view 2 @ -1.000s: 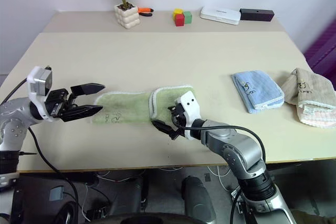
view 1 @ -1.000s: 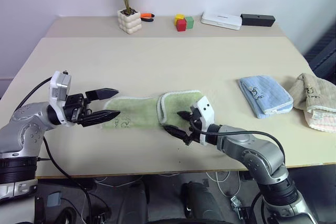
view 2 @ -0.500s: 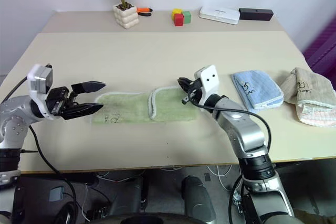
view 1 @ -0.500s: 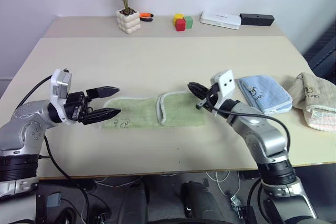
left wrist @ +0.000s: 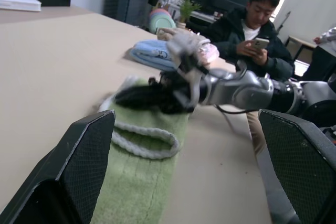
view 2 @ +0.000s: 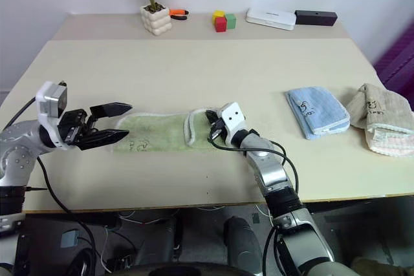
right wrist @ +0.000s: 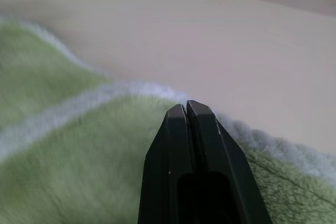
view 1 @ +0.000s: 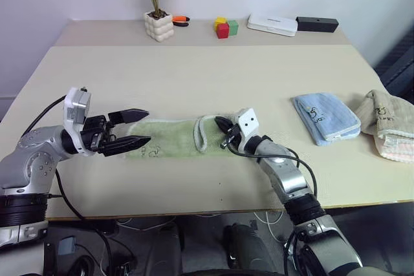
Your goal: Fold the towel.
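The light green towel [view 1: 165,141] lies along the table's near part, its right end folded back over itself into a white-edged flap [view 1: 208,135]. My right gripper [view 1: 220,125] is shut with nothing between its fingers [right wrist: 187,116]. It rests low over that flap, pointing left along the towel. My left gripper [view 1: 148,126] hovers at the towel's left end, wide open and empty. The left wrist view looks between its fingers [left wrist: 79,171] along the towel [left wrist: 142,182] to the right gripper [left wrist: 144,96].
A folded light blue towel [view 1: 326,117] and a beige towel [view 1: 388,124] lie at the right. A potted plant [view 1: 159,25], an orange tool [view 1: 181,20], coloured blocks [view 1: 226,27], a white box [view 1: 273,24] and a black box [view 1: 317,24] line the far edge. A person [left wrist: 252,30] sits beyond the table.
My right gripper shut, swung from the towel's near edge up to the right, then came back down onto the folded flap. The flap lies flatter. The left arm stayed put.
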Robot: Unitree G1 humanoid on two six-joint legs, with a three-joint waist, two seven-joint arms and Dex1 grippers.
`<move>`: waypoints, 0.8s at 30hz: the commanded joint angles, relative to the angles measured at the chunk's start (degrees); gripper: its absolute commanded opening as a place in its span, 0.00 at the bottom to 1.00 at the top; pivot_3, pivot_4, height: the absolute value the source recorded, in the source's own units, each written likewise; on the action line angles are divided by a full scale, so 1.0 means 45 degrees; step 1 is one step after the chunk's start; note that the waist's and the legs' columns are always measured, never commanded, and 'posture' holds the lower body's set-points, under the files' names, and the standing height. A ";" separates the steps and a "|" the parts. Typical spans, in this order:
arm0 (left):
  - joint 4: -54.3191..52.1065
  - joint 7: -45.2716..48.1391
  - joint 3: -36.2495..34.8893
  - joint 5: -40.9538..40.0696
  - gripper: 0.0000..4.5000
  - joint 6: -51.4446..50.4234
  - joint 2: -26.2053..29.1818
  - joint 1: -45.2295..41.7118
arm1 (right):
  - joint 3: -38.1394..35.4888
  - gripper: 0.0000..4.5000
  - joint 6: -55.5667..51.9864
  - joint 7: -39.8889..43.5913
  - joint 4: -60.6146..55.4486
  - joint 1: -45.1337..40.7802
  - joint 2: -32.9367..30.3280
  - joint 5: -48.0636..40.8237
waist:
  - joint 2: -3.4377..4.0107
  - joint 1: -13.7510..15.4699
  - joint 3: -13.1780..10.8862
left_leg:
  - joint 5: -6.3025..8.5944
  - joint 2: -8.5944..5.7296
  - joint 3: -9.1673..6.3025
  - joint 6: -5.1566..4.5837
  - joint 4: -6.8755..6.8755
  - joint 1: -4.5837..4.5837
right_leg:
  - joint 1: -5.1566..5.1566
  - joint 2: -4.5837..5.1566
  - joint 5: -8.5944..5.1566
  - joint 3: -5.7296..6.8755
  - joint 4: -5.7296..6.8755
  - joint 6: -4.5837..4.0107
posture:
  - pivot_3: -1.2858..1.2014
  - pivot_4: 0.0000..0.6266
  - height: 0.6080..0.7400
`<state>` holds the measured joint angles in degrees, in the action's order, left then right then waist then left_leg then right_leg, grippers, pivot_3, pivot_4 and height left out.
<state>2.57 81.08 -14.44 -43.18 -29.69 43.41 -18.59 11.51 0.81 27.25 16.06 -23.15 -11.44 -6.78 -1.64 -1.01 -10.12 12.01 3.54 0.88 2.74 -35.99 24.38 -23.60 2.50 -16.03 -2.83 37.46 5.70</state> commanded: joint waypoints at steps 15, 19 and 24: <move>-0.0548 -0.1796 0.0047 -0.0209 1.00 -0.1241 -0.0278 0.0252 | 0.0877 0.01 0.1586 -0.0656 0.0229 -0.0643 -0.0505 0.3480 | -0.0016 -0.0014 0.0012 | 0.0001 0.0001 0.0002 0.0001 0.0003 -0.0074 | 0.0062 0.0001 -0.0011 -0.0004 0.0002 -0.0025 | 0.52 0.24 1.00; -0.1280 -0.2886 -0.0637 -0.0729 1.00 -0.1988 -0.0389 0.1011 | 0.0769 0.01 0.0799 0.0389 -0.1672 -0.0476 -0.0655 0.2744 | -0.0011 -0.0025 0.0006 | 0.0001 0.0002 0.0008 0.0001 0.0011 -0.0049 | 0.0036 0.0004 -0.0008 -0.0009 0.0003 -0.0019 | 0.52 0.24 1.00; -0.1819 -0.6060 -0.2674 -0.2889 1.00 -0.3813 -0.1242 0.1398 | 0.1242 0.01 0.0844 0.0751 -0.1802 0.0170 -0.0674 0.2971 | -0.0014 0.0025 0.0007 | 0.0001 0.0006 0.0005 0.0002 0.0020 -0.0047 | 0.0031 0.0006 -0.0004 -0.0005 0.0002 -0.0012 | 0.52 0.24 1.00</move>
<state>-4.23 58.88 -21.83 -51.38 -44.18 38.11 -11.46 16.13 4.12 30.27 8.77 -23.00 -14.93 6.59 -1.70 -0.89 -10.09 12.01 3.57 0.89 2.75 -35.93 24.17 -23.45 2.53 -16.07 -2.85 37.47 5.61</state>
